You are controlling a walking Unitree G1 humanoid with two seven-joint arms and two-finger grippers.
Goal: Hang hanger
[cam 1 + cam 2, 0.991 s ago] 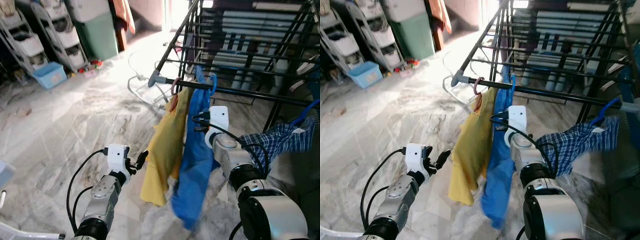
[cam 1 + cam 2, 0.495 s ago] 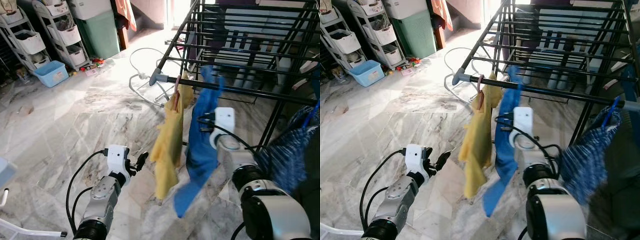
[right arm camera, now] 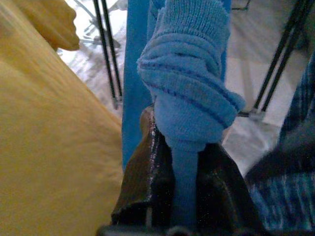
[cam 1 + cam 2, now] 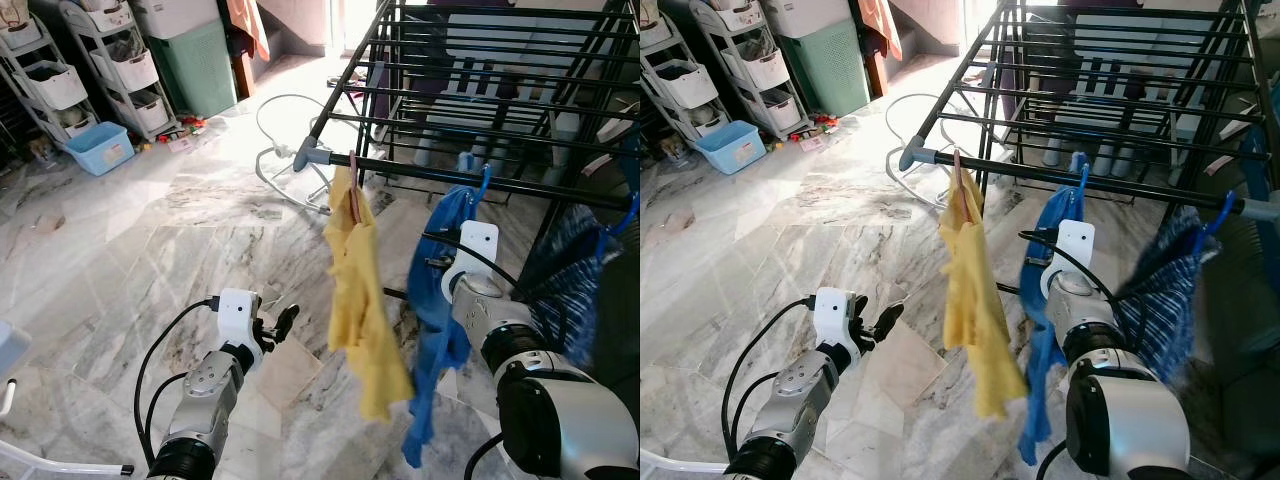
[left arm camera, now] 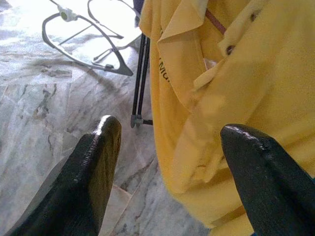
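Note:
A blue garment [image 4: 432,330] hangs from a blue hanger hook [image 4: 484,183] on the front black rail [image 4: 400,168] of a drying rack. My right gripper [image 3: 184,147] is shut on a bunched blue fold of that garment just under the hook; in the left eye view the cloth hides its fingers beside the white wrist box [image 4: 474,246]. A yellow shirt [image 4: 362,300] on a pink hanger [image 4: 353,190] hangs to its left on the same rail. My left gripper [image 4: 283,322] is open, low over the floor, left of the yellow shirt [image 5: 221,88].
A plaid shirt [image 4: 565,265] on another blue hanger hangs at the right end of the rail. The rack's black legs [image 5: 140,78] stand on the marble floor. A white wire frame [image 4: 285,150] lies beyond the rack's corner. Shelves, a blue bin [image 4: 100,148] and a green hamper [image 4: 205,65] stand far left.
The blue garment and my right gripper have shifted right along the rail, away from the yellow shirt. Both garments are swinging. The left arm has stayed still.

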